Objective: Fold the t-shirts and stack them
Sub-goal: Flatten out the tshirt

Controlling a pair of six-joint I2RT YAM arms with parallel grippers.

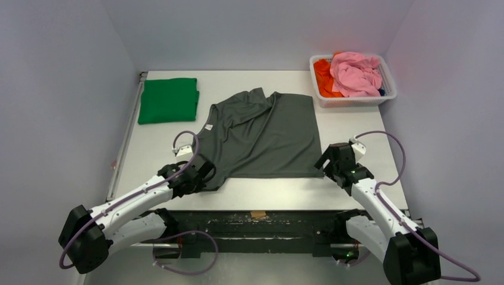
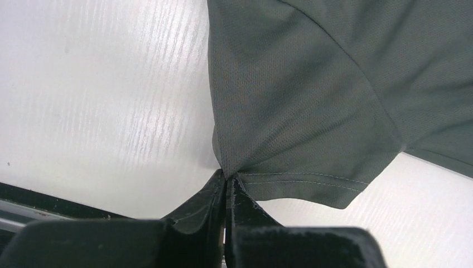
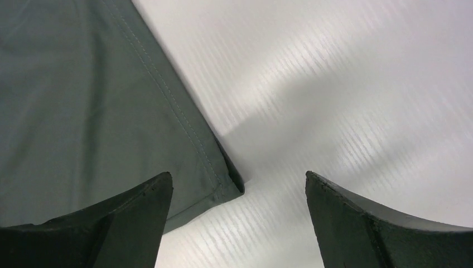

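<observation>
The charcoal-grey t-shirt [image 1: 264,133] lies spread on the white table [image 1: 356,124], partly folded, collar toward the far left. My left gripper [image 1: 208,172] is shut on the hem of its near-left sleeve; in the left wrist view the cloth [image 2: 301,100] pulls up into the closed tips of that gripper [image 2: 227,177]. My right gripper [image 1: 321,166] is open and empty over the shirt's near-right corner [image 3: 226,181], which lies flat between its fingers [image 3: 237,176]. The green t-shirt [image 1: 169,100] lies folded at the far left.
A white mesh basket [image 1: 386,77] with pink, orange and blue clothes stands at the far right corner. The table's near edge [image 1: 255,212] runs just in front of both grippers. Grey walls close in on three sides.
</observation>
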